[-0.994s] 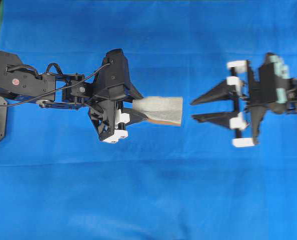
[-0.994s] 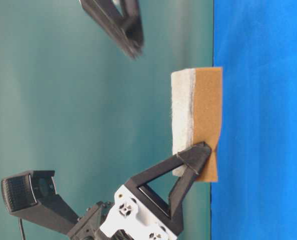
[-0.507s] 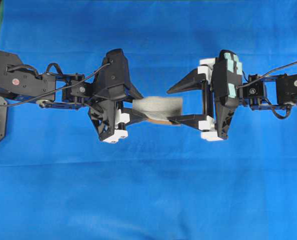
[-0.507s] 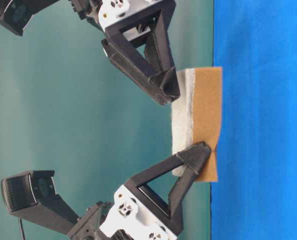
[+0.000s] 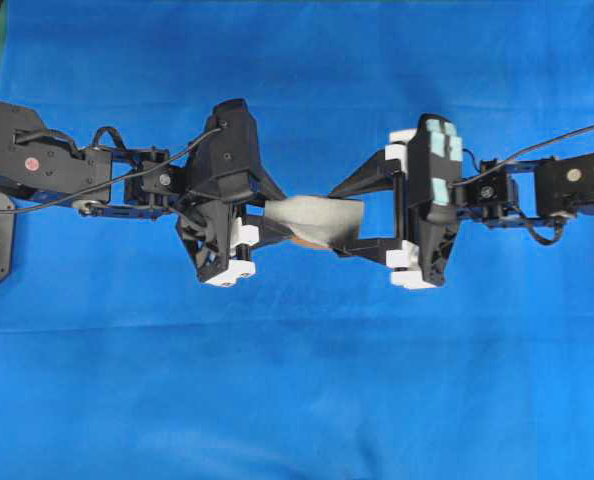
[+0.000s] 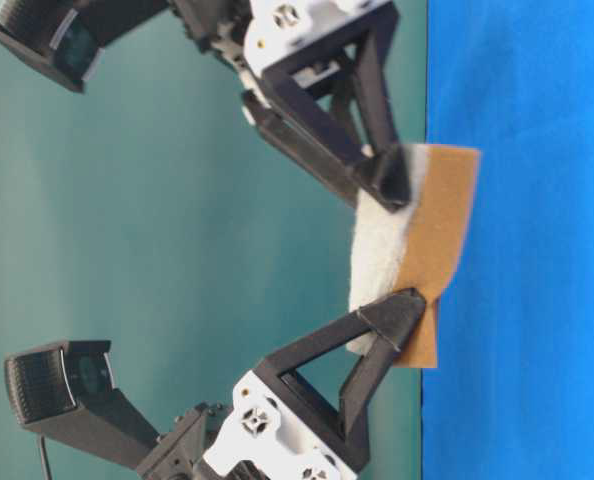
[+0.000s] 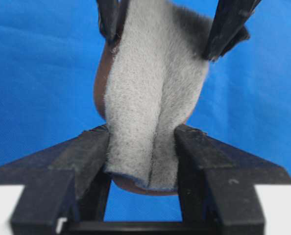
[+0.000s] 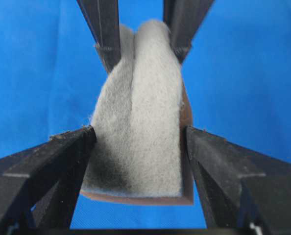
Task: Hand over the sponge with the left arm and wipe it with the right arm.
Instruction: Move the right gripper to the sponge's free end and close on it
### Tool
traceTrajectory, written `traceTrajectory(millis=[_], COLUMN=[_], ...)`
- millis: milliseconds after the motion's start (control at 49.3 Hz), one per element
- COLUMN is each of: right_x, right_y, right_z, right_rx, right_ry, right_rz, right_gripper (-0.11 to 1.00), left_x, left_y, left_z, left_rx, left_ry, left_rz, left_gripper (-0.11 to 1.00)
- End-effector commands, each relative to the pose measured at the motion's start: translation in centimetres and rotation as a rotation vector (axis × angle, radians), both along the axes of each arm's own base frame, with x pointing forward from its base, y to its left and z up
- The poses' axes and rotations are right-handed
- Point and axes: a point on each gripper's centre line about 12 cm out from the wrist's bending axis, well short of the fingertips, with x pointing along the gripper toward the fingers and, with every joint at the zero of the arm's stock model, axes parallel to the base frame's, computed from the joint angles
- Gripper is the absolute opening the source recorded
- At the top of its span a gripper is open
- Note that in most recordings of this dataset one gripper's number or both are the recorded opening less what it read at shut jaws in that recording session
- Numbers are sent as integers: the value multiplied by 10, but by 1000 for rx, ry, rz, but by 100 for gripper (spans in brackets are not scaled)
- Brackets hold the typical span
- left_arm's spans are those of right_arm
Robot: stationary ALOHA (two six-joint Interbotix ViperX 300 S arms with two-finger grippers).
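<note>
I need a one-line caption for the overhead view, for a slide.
Left gripper pinches the sponge while the right gripper's open jaws straddle its free end.

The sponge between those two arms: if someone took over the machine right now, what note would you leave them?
Left end effector: shut on the sponge, pinching one end so it folds.
Right end effector: open, its fingers straddling the sponge's free end, one on each side; no firm squeeze visible yet.
Sponge: held in the air above the blue table, grey face up, orange layer underneath.
Done: sponge picked up and presented to the right arm.
Left: right end effector closes, left lets go, then the wiping.
</note>
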Motion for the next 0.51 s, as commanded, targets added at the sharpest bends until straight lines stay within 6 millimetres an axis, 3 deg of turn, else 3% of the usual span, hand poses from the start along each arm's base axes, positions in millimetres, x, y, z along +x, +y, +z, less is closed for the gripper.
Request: traceTrajectory(millis=[0,487], right_x=[6,16], right_y=[0,0], right_z=[7,-6], right_rx=[2,8], right_ry=[-23,44], right_rz=[-1,-4], right_gripper=[73,73], left_x=[2,3], left_y=[1,1], left_z=[13,14], left_rx=[-3,-3], left_ry=[-38,-41], left_rz=[4,4], left_gripper=[30,30])
